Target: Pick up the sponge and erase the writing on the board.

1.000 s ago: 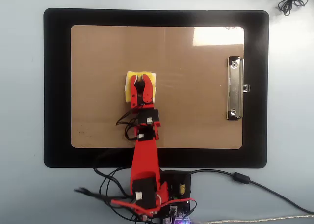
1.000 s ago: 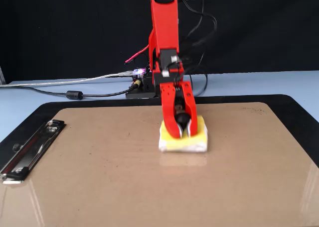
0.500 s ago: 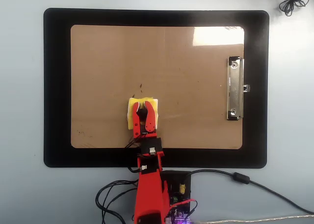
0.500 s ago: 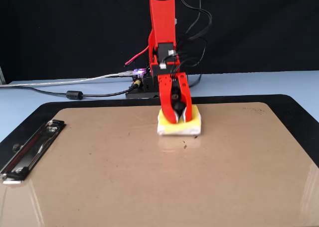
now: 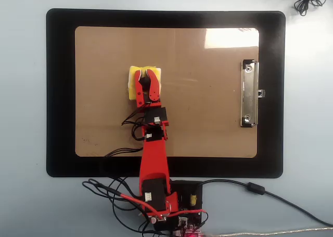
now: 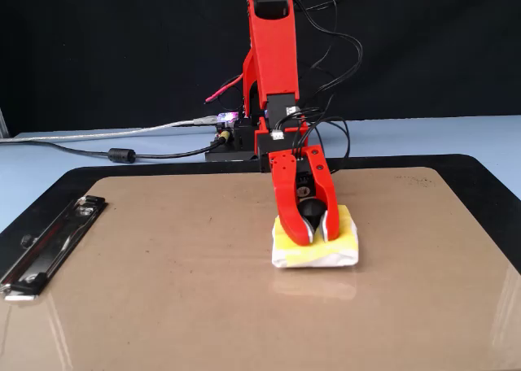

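Here the end effector [image 6: 311, 239] has its two red jaws closed around the black round knob [image 6: 309, 211] at the centre of the sponge [image 6: 317, 245], which lies directly beneath it and flat against the board [image 6: 163, 290], so there is no gap to cross between tool and eraser. From above, the end effector [image 5: 145, 77] points away from the arm's base, its long axis running roughly across the board's short side, and the sponge [image 5: 132, 81] shows as a yellow fringe at either side of the jaws. Taking the silver clip [image 5: 249, 94] as landmark, the sponge sits well apart from it, towards the opposite short end of the board [image 5: 208, 122] and a little nearer the edge far from the arm's base. No dark marker strokes can be made out anywhere on the brown surface in either view; whatever the writing was, it is either gone or too faint to tell. My judgement is that wiping is largely done, and any further stroke turns only on keeping the sponge pressed flat while sliding along the board, which rests on a black mat [image 5: 57, 91] on the pale bench [image 5: 21, 117]
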Tool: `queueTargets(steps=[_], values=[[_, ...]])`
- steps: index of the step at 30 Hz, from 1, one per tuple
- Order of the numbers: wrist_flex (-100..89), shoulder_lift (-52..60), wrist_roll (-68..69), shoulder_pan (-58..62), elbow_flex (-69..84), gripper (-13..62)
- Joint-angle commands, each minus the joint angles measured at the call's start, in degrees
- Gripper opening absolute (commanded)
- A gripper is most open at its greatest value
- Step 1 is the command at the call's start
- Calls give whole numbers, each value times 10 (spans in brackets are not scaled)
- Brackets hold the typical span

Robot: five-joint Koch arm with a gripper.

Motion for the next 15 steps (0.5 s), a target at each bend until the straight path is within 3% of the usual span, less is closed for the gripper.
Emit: queueTargets(steps=[1,9,12,15], values=[[-5,13,-11,14,24,-81],[41,240,-25,-39,232,-81],[165,246,-33,-44,176,-81],[261,170,-34,-44,56,-81]])
